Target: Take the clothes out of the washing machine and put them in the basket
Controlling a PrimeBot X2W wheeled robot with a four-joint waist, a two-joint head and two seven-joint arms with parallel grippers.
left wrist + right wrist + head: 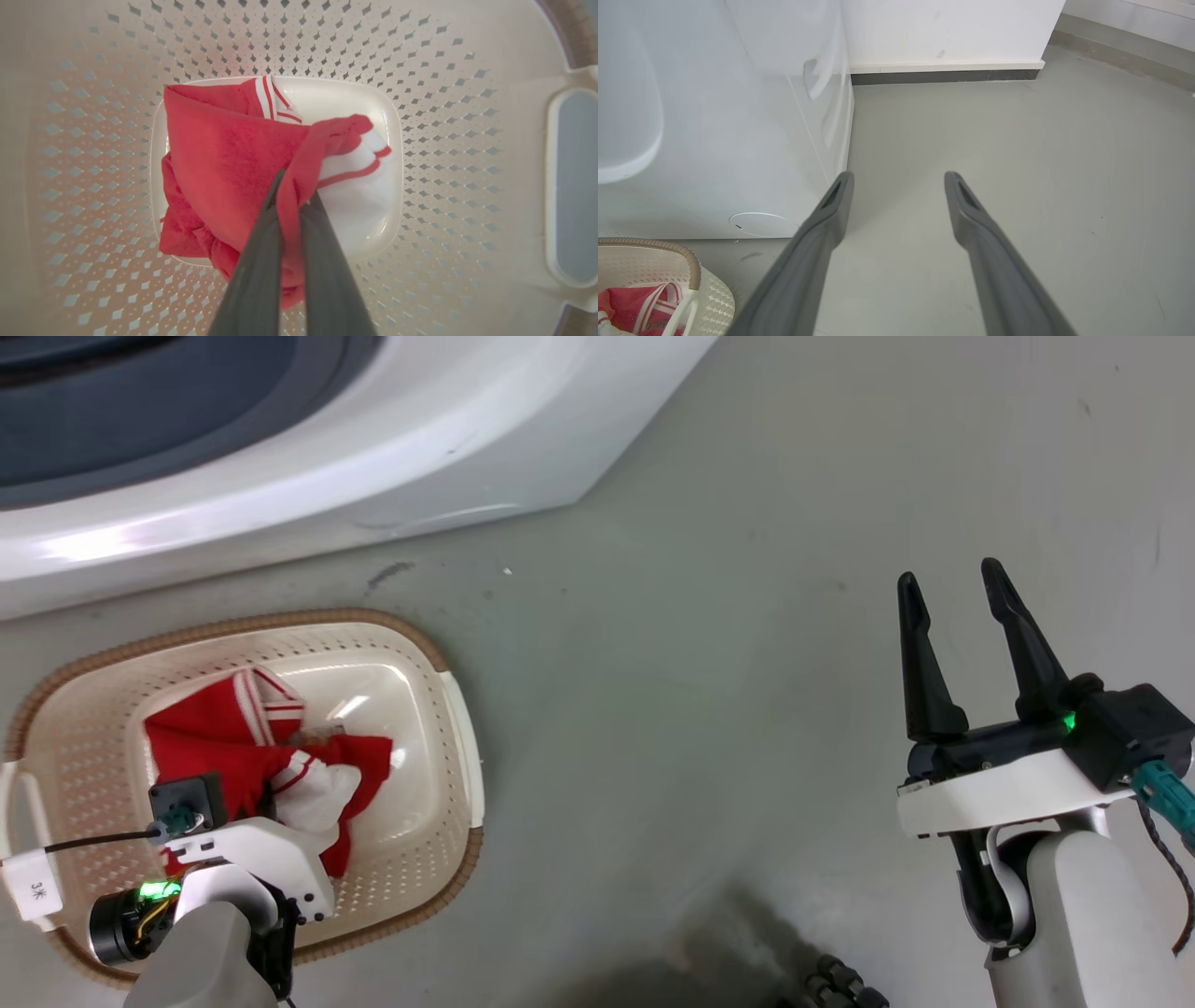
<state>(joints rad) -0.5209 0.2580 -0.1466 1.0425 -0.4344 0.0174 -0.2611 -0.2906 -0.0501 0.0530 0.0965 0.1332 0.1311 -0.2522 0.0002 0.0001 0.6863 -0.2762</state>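
Note:
The clothes (219,742), red with white striped trim, lie bunched on the bottom of the basket (464,728), which stands on the floor in front of the washing machine (373,476). My left arm's wrist (252,854) hangs over the basket, pointing down into it. In the left wrist view my left gripper (295,186) is shut on a raised fold of the clothes (219,158), inside the basket's perforated wall (444,116). My right gripper (948,581) stands open over bare floor to the right, holding nothing. The right wrist view shows the right gripper (899,177), the washing machine (738,140) and the basket's rim (693,266).
Grey floor (747,663) stretches right of the basket. A white wall with a dark skirting (943,77) stands beyond the washer's side. A tagged cable (33,891) runs from my left wrist across the basket's handle. A dark ribbed part (840,985) shows at the bottom edge.

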